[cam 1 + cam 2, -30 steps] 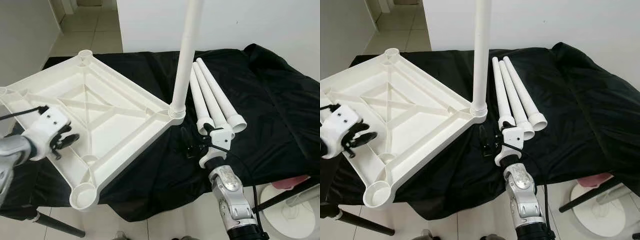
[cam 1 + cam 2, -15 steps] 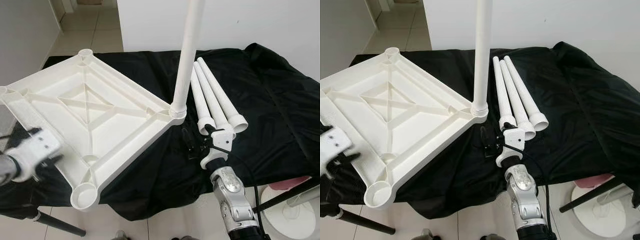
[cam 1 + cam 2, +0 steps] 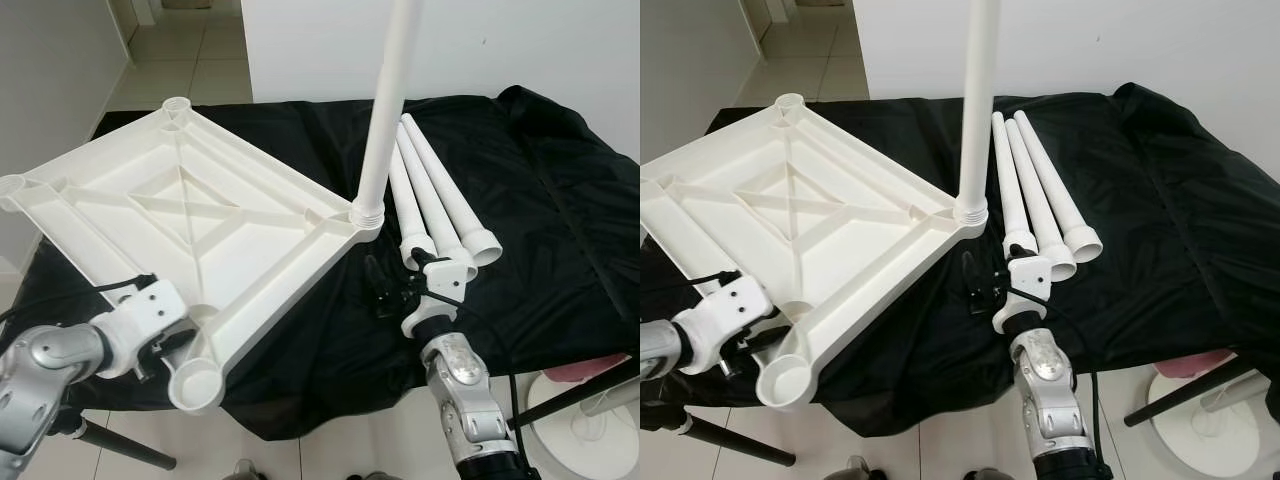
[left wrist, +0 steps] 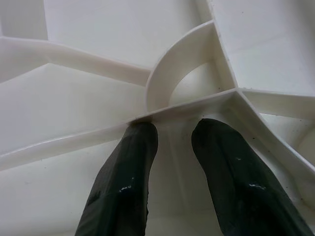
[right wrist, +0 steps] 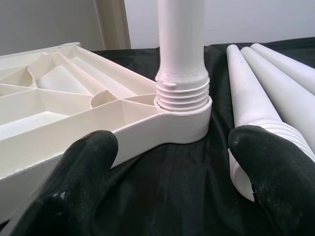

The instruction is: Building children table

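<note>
A white plastic tabletop [image 3: 200, 215] lies upside down on the black cloth, ribs facing up. One white leg [image 3: 385, 110] stands upright, screwed into the corner socket [image 5: 183, 115]. Three loose legs [image 3: 435, 200] lie side by side just right of it. My left gripper [image 3: 172, 342] is at the tabletop's near-left edge beside the front corner socket [image 3: 196, 383]. In the left wrist view the gripper [image 4: 172, 130] is open, tips against a rib by a half-round wall. My right gripper [image 3: 385, 292] sits low before the screwed-in leg, open [image 5: 177, 147], with nothing between its fingers.
The black cloth [image 3: 540, 200] covers the table and hangs over its near edge. A white round base with something pink [image 3: 590, 400] stands on the floor at the lower right. A black stand leg [image 3: 120, 450] runs under the table's left side. A white wall stands behind.
My left gripper has dropped from above the tabletop to its near-left edge by the front corner. That front corner has shifted a little to the right. The right gripper has hardly moved.
</note>
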